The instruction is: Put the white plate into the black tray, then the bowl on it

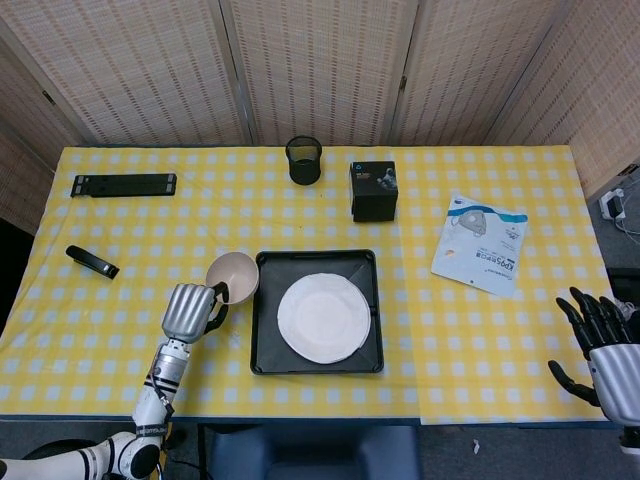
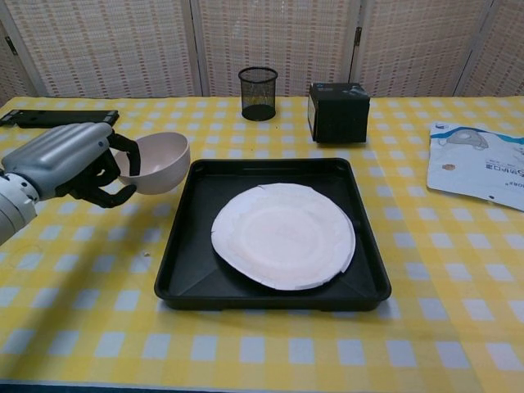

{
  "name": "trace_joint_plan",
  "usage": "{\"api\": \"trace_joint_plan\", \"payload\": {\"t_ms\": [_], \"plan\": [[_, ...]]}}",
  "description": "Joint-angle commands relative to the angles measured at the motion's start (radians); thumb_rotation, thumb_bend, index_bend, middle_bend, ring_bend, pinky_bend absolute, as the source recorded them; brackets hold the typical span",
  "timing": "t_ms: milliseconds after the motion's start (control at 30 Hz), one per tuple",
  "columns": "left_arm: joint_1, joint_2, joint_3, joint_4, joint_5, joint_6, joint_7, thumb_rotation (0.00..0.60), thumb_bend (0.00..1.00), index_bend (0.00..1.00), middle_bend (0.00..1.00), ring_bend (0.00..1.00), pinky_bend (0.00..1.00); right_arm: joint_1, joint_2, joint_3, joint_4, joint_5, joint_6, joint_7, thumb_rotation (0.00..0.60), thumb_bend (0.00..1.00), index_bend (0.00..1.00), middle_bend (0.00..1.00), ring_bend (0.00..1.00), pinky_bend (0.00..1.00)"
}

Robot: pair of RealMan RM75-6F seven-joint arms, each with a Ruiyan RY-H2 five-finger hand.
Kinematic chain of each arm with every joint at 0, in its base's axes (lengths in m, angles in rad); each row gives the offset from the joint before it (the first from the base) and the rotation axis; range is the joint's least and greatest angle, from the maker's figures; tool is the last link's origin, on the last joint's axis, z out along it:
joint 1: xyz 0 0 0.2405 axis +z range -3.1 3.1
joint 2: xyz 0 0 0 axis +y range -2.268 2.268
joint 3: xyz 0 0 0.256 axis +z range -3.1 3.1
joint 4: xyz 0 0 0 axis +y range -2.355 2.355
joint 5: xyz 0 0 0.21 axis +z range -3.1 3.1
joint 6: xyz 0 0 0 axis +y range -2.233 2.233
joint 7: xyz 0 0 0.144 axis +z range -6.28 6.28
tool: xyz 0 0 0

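The left hand [image 2: 70,164] grips the bowl [image 2: 154,161] by its near rim, the fingers [image 2: 123,155] curled over the edge and into the cavity. The bowl is lifted clear of the table [image 2: 74,270] and tilted a little, its opening facing up and toward the hand. It sits just beyond the fingertips, right beside the left wall of the tray [image 2: 176,237], at the tray's far left corner; in the head view its rim looks to overlap that corner slightly.

The plate [image 2: 283,235] lies flat inside the tray, well to the right of the left hand's fingers and apart from the bowl.

The right hand [image 1: 603,340] shows only in the head view, at the lower right past the table's edge, fingers spread apart and holding nothing, far from the tray.

Beyond the left hand's fingers, at the far side of the table, stand a mesh cup [image 2: 258,93] and a black box [image 2: 338,111]. A white packet [image 2: 477,162] lies far right. A black bar [image 1: 123,185] and a stapler [image 1: 92,262] lie off to the left.
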Motion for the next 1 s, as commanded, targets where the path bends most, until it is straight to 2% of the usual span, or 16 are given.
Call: {"api": "trace_joint_plan", "payload": {"t_ms": [33, 233, 500, 733, 1000], "plan": [[0.010, 0.022, 0.020, -0.079, 0.029, 0.030, 0.049, 0.600, 0.48, 0.62, 1.00, 1.00, 1.00, -0.005, -0.001, -0.007, 0.003, -0.018, 0.013, 0.002, 0.600, 0.31, 0.00, 0.00, 0.00, 0.00], [0.005, 0.011, 0.028, -0.159, 0.036, 0.042, 0.134, 0.600, 0.48, 0.62, 1.00, 1.00, 1.00, -0.014, 0.002, -0.027, 0.006, -0.065, 0.038, 0.013, 0.600, 0.31, 0.00, 0.00, 0.00, 0.00], [-0.007, -0.058, 0.049, -0.231, 0.034, 0.047, 0.269, 0.600, 0.48, 0.62, 1.00, 1.00, 1.00, -0.038, 0.013, -0.049, 0.030, -0.134, 0.117, 0.067, 0.600, 0.31, 0.00, 0.00, 0.00, 0.00], [-0.028, -0.140, 0.055, -0.214, 0.052, 0.048, 0.354, 0.600, 0.48, 0.62, 1.00, 1.00, 1.00, -0.036, 0.023, -0.067, 0.051, -0.157, 0.123, 0.128, 0.600, 0.31, 0.00, 0.00, 0.00, 0.00], [-0.070, -0.204, 0.024, -0.146, 0.034, -0.007, 0.350, 0.600, 0.48, 0.61, 1.00, 1.00, 1.00, -0.057, 0.026, -0.072, 0.079, -0.173, 0.180, 0.167, 0.600, 0.31, 0.00, 0.00, 0.00, 0.00]]}}
